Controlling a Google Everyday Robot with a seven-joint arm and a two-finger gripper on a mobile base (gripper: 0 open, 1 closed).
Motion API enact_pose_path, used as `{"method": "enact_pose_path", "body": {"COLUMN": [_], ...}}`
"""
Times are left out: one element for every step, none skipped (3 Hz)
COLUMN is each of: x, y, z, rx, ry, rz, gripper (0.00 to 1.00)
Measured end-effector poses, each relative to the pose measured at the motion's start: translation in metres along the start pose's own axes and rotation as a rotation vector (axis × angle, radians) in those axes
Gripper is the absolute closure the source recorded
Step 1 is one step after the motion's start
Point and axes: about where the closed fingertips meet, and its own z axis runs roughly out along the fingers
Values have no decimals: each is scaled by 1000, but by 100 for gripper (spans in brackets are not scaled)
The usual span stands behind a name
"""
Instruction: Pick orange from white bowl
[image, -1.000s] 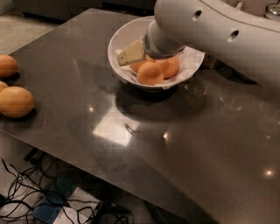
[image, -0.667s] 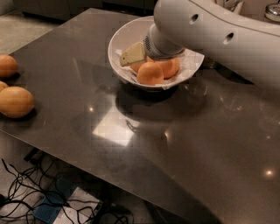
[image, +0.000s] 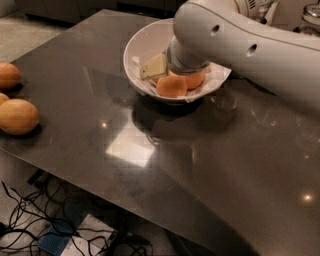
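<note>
- Gripper (image: 159, 67) sits low inside the white bowl (image: 131, 50), tucked under the arm's wrist (image: 189, 47); whether it is open or closed on anything, I cannot tell.
- Just in front of it, on the camera side, lies the front orange (image: 171, 86). A second orange (image: 195, 80) touches it, partly hidden by the wrist. Both are round, so there is no long axis to line up with.
- The bowl stands on a dark glossy table (image: 100, 115), with its paper lining (image: 216, 75) spilling over the rim.
- Spare oranges (image: 18, 116) rest at the table's left edge, and cables (image: 30, 220) trail on the floor below.
</note>
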Motion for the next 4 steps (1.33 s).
{"method": "enact_pose_path", "body": {"x": [8,17,23,25], "y": [3,4,5,3], "z": [8,18,25,29], "rx": [10,19,25,36], "ry": [24,51,63,67], "rz": [15,30,39,47], "gripper": [1,16,17,15]}}
